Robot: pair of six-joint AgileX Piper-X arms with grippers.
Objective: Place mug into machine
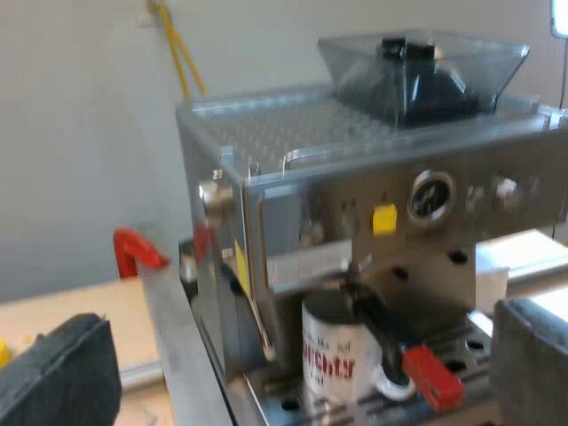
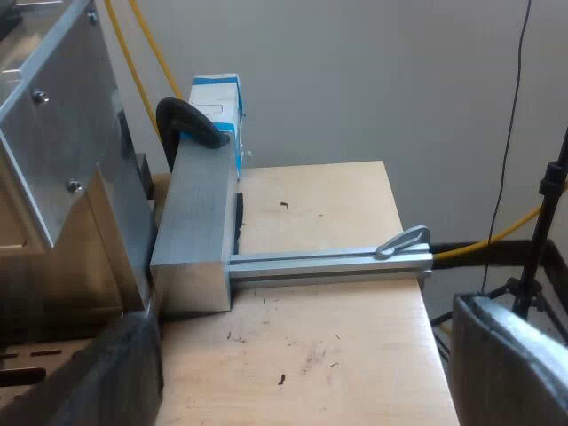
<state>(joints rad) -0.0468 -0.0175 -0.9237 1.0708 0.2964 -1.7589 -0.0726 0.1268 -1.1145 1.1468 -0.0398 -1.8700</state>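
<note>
Left wrist view: one espresso machine [image 1: 355,177] is seen, with one bean hopper [image 1: 422,75] on its top. One round gauge [image 1: 431,196] and one yellow label [image 1: 384,218] are noted on the machine's front; no writing on either can be read.

One mug [image 1: 333,359], white, is seen standing on the machine's drip tray [image 1: 461,342], under the one holder [image 1: 377,311] locked into the machine's front. Red lettering is printed on the mug, but the words cannot be made out. The holder's dark handle ends in red [image 1: 432,377] and passes in front of the mug. One red clamp [image 1: 138,250] is seen beside the machine's side.

The left gripper [image 1: 297,342] is spread wide before the machine's front, and nothing is held between its two fingers.

Right wrist view: the right gripper [image 2: 315,342] is likewise spread and empty, over a wooden table [image 2: 328,355]. One metal block [image 2: 195,231] is set against the machine's side panel, one rail [image 2: 328,262] runs out from it, and one blue-and-white carton [image 2: 217,102] stands behind it. No print on the carton can be read.
</note>
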